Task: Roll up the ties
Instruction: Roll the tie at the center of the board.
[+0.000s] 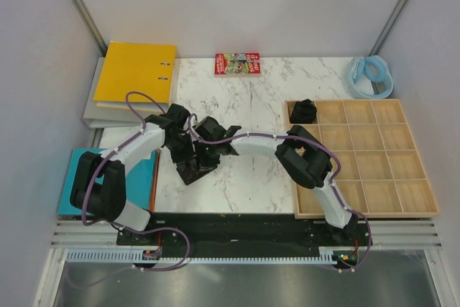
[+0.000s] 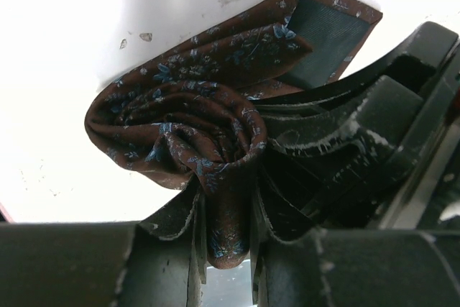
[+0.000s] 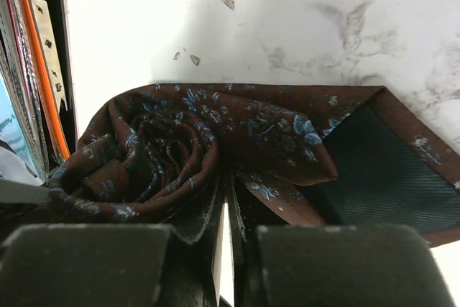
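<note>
We are clamping the half-rolled tie (image 2: 172, 120), lying on the marble table (image 1: 266, 91), in the left gripper (image 2: 225, 210); whether the right gripper (image 3: 227, 210) is grasping we cannot tell — loosening either risks the coil unwinding.

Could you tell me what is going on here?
Both arms are working on one patterned tie on the marble table. It is partly coiled, its loose end lying flat. The left gripper pinches a fold of it; the right gripper sits against the coil, grip unclear. Another rolled tie sits in a corner compartment of the wooden tray.
</note>
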